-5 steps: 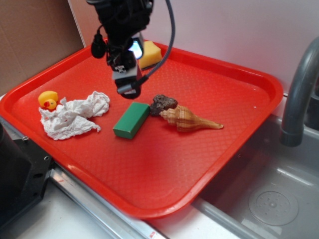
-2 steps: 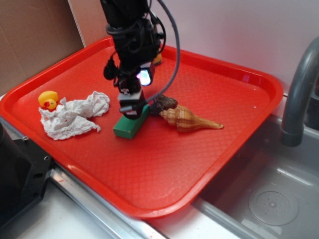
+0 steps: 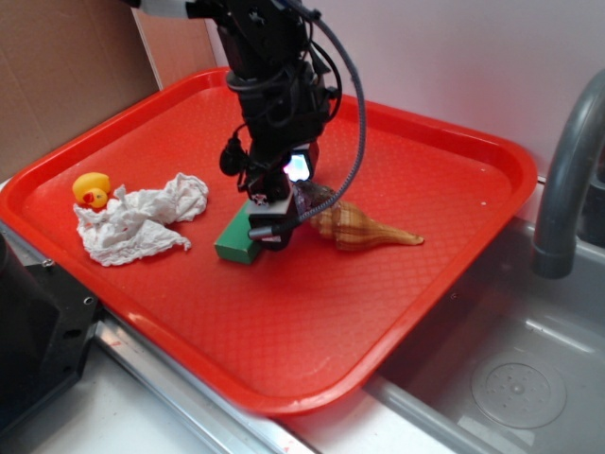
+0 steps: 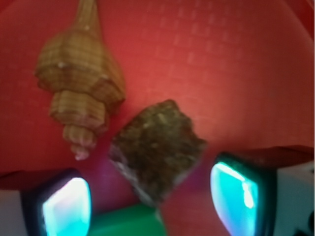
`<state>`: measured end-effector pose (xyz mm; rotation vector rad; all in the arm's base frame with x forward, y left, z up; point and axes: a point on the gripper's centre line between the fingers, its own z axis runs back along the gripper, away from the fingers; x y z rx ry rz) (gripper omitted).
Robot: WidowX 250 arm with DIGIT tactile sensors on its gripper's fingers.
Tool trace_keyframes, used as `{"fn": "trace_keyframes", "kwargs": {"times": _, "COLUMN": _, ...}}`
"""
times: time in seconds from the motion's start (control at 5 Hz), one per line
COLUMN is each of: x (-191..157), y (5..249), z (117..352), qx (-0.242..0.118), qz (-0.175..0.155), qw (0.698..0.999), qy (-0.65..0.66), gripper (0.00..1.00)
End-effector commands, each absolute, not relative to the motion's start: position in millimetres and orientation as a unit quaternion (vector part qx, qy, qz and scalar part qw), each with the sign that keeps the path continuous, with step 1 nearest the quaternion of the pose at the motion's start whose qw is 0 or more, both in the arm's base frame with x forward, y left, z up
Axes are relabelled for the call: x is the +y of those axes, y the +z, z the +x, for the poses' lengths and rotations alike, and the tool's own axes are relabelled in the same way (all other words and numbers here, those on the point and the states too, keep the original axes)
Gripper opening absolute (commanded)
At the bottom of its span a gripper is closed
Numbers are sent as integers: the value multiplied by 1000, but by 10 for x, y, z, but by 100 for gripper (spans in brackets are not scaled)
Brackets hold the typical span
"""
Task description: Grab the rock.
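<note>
The gripper (image 4: pixel 150 196) hangs with jaws wide apart, gripping nothing, one finger either side of the rough, lumpy brown rock (image 4: pixel 156 150). The rock lies on the red tray (image 4: pixel 236 69), between a green block (image 4: pixel 129 221) and a ridged tan seashell (image 4: pixel 78 78).

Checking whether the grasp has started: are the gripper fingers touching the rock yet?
Apart. The wrist view shows red tray between the rock and each of the fingers, with the open gripper straddling it.
</note>
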<state>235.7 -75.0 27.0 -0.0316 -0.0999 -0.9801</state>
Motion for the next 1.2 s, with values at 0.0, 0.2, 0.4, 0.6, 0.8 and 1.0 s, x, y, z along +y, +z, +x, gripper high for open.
{"fn": "trace_keyframes", "kwargs": {"times": 0.0, "x": -868, "y": 231, "z": 2468, "qx": -53, "qz": 6, "qw": 883, "qy": -467, "gripper": 93}}
{"fn": "trace_keyframes", "kwargs": {"times": 0.2, "x": -834, "y": 213, "z": 2490, "qx": -51, "qz": 6, "qw": 887, "qy": -459, "gripper": 0}}
{"fn": "trace_keyframes", "kwargs": {"times": 0.4, "x": -740, "y": 335, "z": 2443, "qx": -64, "qz": 15, "qw": 897, "qy": -437, "gripper": 0}}
{"fn": "trace_keyframes", "kwargs": {"times": 0.6, "x": -494, "y": 753, "z": 2280, "qx": -86, "qz": 43, "qw": 934, "qy": -345, "gripper": 0}}
{"fn": "trace_keyframes", "kwargs": {"times": 0.8, "x": -330, "y": 1241, "z": 1952, "qx": -110, "qz": 75, "qw": 965, "qy": -225, "gripper": 0}}
{"fn": "trace_keyframes", "kwargs": {"times": 1.0, "x": -239, "y": 1740, "z": 1668, "qx": -103, "qz": 81, "qw": 986, "qy": -102, "gripper": 0}}
